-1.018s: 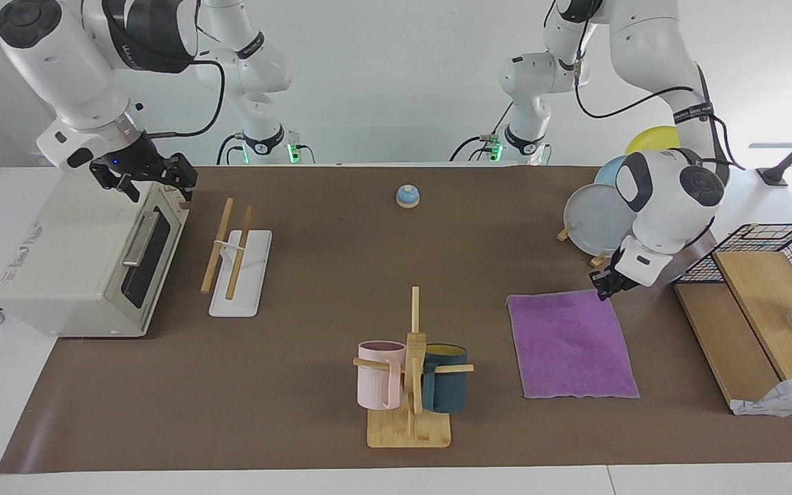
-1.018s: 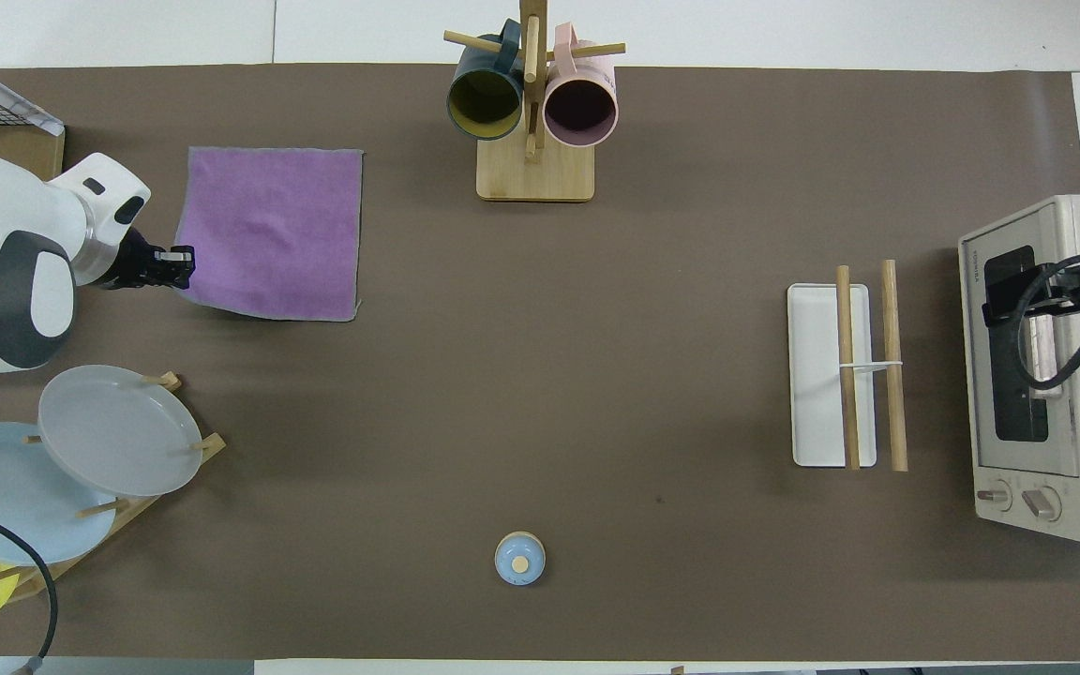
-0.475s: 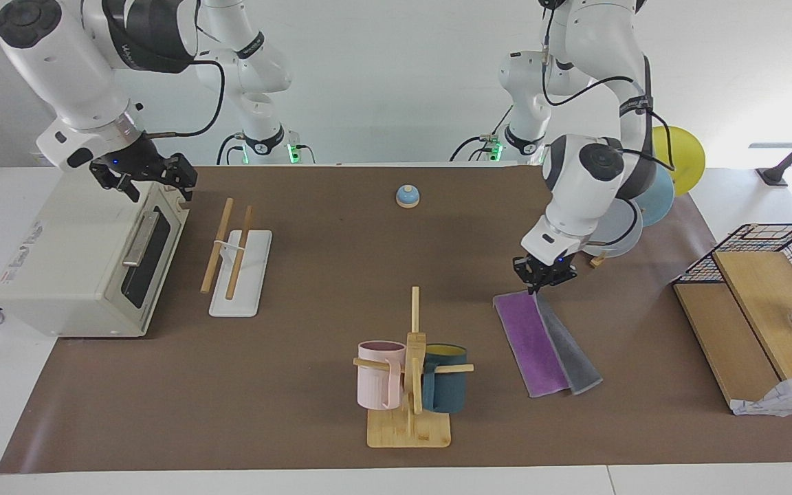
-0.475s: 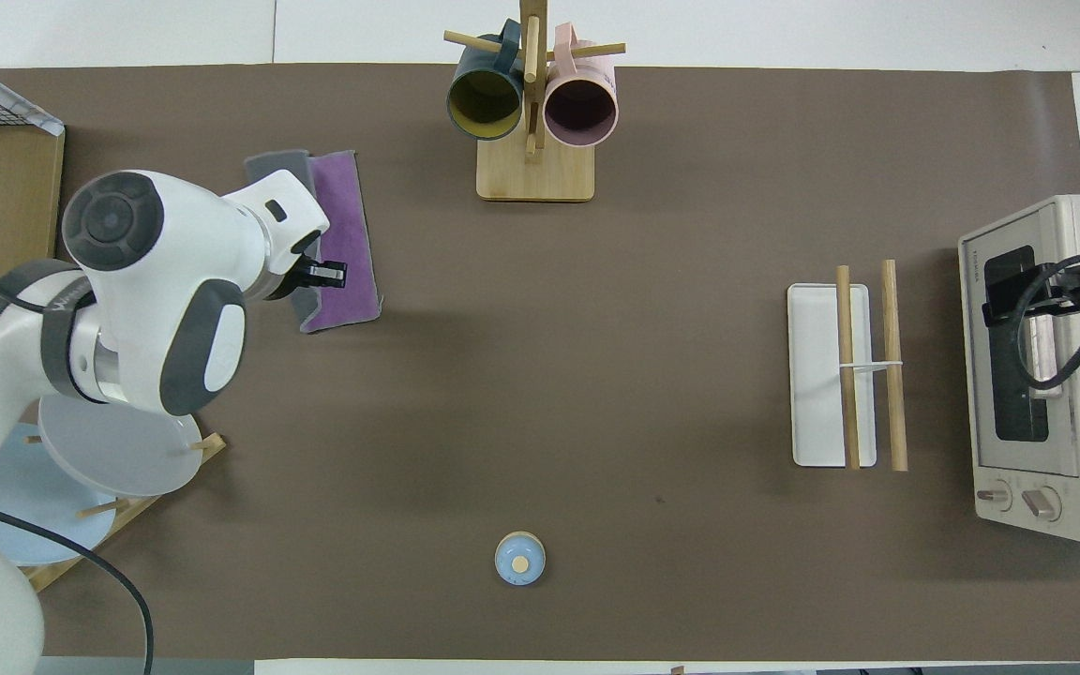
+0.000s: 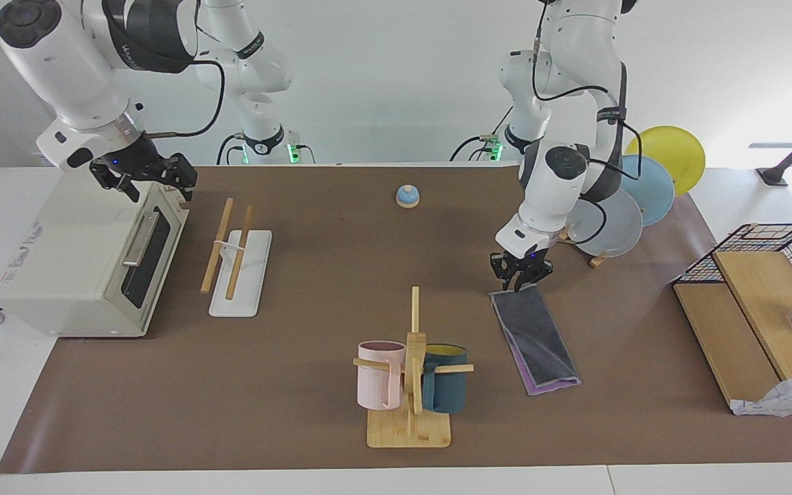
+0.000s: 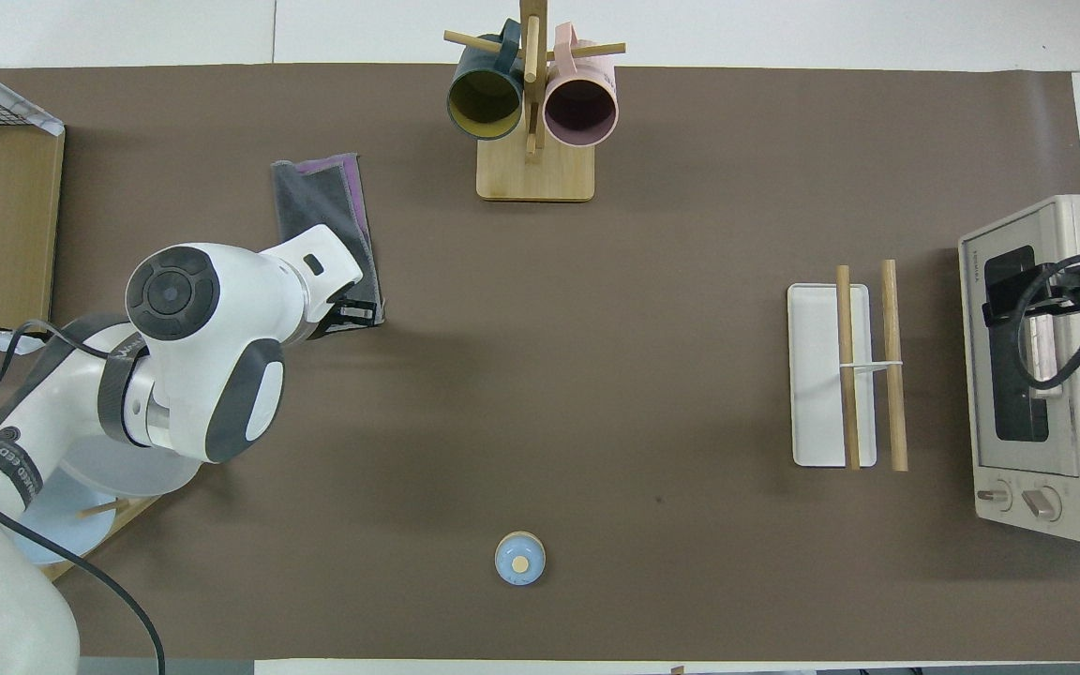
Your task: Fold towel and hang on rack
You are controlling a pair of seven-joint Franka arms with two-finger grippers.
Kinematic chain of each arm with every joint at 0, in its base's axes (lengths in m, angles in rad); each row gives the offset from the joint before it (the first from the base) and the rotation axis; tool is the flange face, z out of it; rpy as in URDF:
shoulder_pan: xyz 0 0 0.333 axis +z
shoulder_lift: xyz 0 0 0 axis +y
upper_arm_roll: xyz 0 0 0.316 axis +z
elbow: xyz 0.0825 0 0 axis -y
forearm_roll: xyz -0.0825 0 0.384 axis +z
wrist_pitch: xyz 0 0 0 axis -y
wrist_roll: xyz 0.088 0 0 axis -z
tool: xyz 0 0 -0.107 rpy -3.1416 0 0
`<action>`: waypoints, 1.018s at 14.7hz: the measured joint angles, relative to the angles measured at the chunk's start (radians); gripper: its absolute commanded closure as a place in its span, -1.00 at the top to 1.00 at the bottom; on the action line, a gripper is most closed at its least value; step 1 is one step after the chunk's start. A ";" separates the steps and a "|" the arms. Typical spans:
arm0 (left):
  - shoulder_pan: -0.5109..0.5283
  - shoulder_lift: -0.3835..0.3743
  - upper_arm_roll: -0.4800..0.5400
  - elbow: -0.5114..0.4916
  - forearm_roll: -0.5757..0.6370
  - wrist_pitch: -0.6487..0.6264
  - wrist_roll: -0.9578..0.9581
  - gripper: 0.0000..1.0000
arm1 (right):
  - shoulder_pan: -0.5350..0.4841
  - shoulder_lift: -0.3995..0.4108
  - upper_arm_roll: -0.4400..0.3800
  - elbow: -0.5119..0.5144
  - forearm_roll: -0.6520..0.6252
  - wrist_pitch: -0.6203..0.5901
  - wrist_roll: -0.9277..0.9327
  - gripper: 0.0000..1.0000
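The towel (image 5: pixel 537 337) lies folded in half as a narrow strip, dark grey face up with a purple edge showing, beside the mug tree toward the left arm's end; it also shows in the overhead view (image 6: pixel 324 202). My left gripper (image 5: pixel 521 278) is open just over the strip's end nearest the robots, and shows in the overhead view (image 6: pixel 355 314). The rack (image 5: pixel 227 247), two wooden rods on a white base (image 5: pixel 245 292), stands beside the toaster oven (image 6: pixel 863 375). My right gripper (image 5: pixel 152 184) waits open over the toaster oven's top.
A toaster oven (image 5: pixel 86 261) stands at the right arm's end. A mug tree (image 5: pixel 413 371) with two mugs stands farthest from the robots. A plate stand (image 5: pixel 616 213) and a wire basket on wooden boards (image 5: pixel 753 295) are at the left arm's end. A small blue bell (image 5: pixel 407 196) sits near the robots.
My left gripper carried the towel's edge over toward the mug tree, folding the flat purple square in half, grey face up, and has let go. The right arm has not moved.
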 measured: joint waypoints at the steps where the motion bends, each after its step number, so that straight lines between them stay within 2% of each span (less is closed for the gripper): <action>1: 0.001 -0.003 0.002 0.000 0.000 -0.001 -0.004 1.00 | 0.000 0.000 0.000 0.000 0.000 0.000 0.000 1.00; 4: 0.033 -0.010 0.009 0.016 0.000 -0.028 -0.007 1.00 | 0.000 0.000 0.000 0.000 0.000 0.000 0.000 1.00; 6: 0.103 -0.010 0.009 0.034 -0.028 -0.046 0.011 1.00 | 0.000 0.000 0.000 0.000 0.000 0.000 0.000 1.00; 9: 0.188 0.017 0.012 0.048 -0.290 -0.048 0.218 1.00 | 0.000 0.000 0.000 0.000 0.000 0.000 0.000 1.00; 11: 0.219 0.068 0.012 0.072 -0.438 -0.048 0.330 1.00 | 0.000 0.000 0.000 0.000 0.000 0.000 0.000 1.00; 15: 0.228 0.166 0.005 0.130 -0.491 -0.046 0.371 0.98 | 0.000 0.000 0.000 0.000 0.000 0.000 0.000 1.00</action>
